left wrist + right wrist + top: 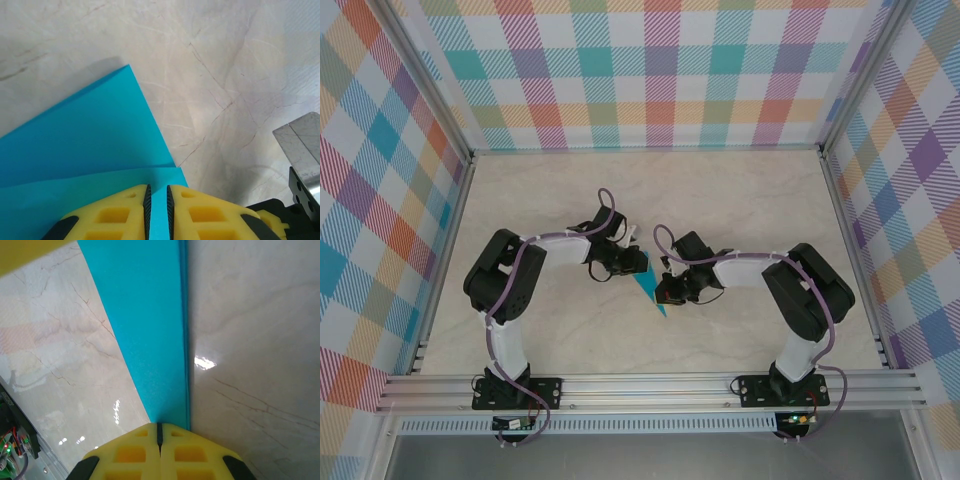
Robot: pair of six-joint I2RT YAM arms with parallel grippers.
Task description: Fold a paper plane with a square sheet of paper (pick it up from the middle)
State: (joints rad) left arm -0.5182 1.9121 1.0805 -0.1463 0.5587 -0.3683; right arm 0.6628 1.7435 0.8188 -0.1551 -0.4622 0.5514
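Top view: paper plane (650,295) mostly under left gripper (622,262) & right gripper (672,289). Just a teal sliver w/ a point shows, creases too small to read. Jaws too small there to judge.

Left wrist: teal cut off at left & bottom edges. Teal shows between slightly open yellow fingers (110,217), themselves cropped at bottom. Grey metal piece (302,142) cropped at right edge, can't ID.

Right wrist: teal strip cut off at top; near end vanishes behind closed yellow pads (130,452). Yellow blur (25,250) in top-left corner, cropped, unclear what. Circuit board (12,452) bottom-left, partly out of frame.
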